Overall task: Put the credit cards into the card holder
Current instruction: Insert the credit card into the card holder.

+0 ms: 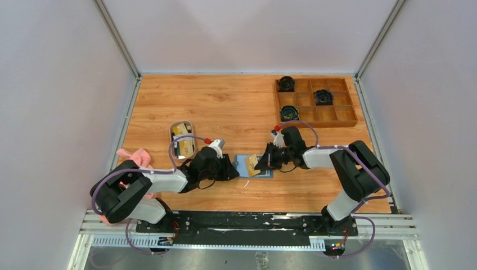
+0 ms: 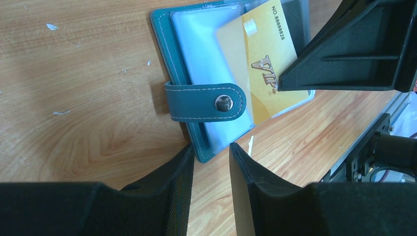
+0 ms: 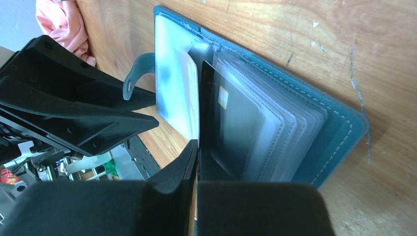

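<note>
Card holder (image 2: pixel 168 54): teal, lying open on the desk (image 2: pixel 74 98) between both tools, its clear pockets fanned up.
Credit card (image 2: pixel 260 44): yellow, marked VIP, one end inside a clear pocket.
Right tool (image 3: pixel 196 162): pressed together, pinching the card's outer edge.
Left tool (image 2: pixel 211 146): spread partway, the holder's near corner at its gap; I cannot tell whether they touch.

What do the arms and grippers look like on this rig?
Left arm and right arm match: black joints, white link shells, a looping purple cable, a red dot near the wrist. Left gripper and right gripper: two matte black tapered fingers, ribbed sides.
</note>
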Action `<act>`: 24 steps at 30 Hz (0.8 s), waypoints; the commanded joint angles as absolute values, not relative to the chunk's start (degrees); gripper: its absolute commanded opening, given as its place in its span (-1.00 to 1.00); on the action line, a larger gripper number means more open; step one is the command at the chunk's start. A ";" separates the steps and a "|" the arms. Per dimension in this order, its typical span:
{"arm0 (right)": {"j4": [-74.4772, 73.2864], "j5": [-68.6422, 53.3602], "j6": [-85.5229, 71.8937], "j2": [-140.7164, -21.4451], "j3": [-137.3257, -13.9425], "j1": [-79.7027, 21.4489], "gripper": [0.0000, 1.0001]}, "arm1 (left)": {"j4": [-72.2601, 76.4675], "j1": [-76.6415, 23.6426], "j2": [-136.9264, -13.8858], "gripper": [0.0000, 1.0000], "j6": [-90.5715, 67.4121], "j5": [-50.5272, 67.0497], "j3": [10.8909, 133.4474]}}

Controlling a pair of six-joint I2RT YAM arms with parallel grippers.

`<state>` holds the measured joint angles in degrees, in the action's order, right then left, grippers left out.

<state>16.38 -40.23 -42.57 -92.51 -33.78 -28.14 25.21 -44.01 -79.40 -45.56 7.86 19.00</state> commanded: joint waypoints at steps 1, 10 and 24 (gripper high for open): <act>16.06 -37.45 -42.95 -92.48 -31.84 -29.51 -1.00 | 25.33 -44.99 -81.10 -0.26 -45.44 8.48 20.12; 17.35 -35.78 -41.52 -92.01 -30.55 -29.74 -1.00 | 25.58 -45.09 -82.05 -0.35 -45.70 8.89 20.40; 12.65 -34.26 -40.90 -89.31 -30.41 -29.24 -1.00 | 25.58 -45.09 -84.55 -0.47 -48.40 5.87 19.56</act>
<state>17.61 -37.32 -42.24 -89.89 -31.86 -28.51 27.42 -44.03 -82.21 -47.55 7.27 19.62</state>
